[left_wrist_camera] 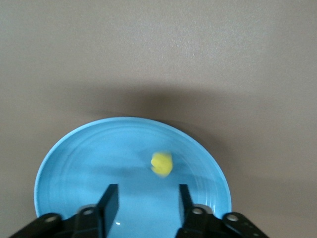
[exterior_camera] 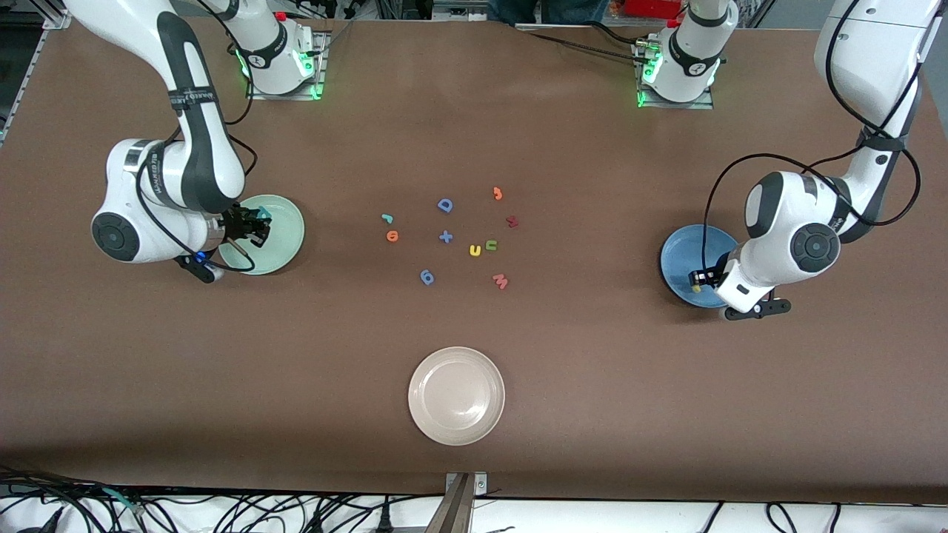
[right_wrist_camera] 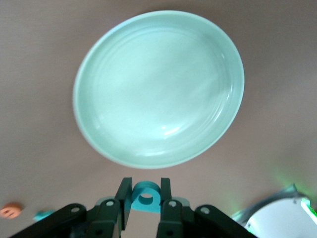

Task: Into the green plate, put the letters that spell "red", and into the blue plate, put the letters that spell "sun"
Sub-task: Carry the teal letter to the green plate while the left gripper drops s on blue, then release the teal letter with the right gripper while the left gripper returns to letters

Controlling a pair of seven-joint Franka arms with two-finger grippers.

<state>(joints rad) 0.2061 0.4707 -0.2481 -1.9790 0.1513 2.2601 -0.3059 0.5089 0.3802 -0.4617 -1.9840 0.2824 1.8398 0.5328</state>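
Over the blue plate hangs my left gripper, open. In the left wrist view its fingers stand well apart, and a small yellow letter, blurred, is free of them over the plate's floor. My right gripper is over the green plate, shut on the teal "d". That plate holds nothing. The teal "r", orange "e", yellow "u" and olive "n" lie mid-table.
Among the letters lie a blue "D", a blue plus, a blue "6" piece, a pink "w", a dark red piece and an orange piece. A cream plate sits nearer the camera.
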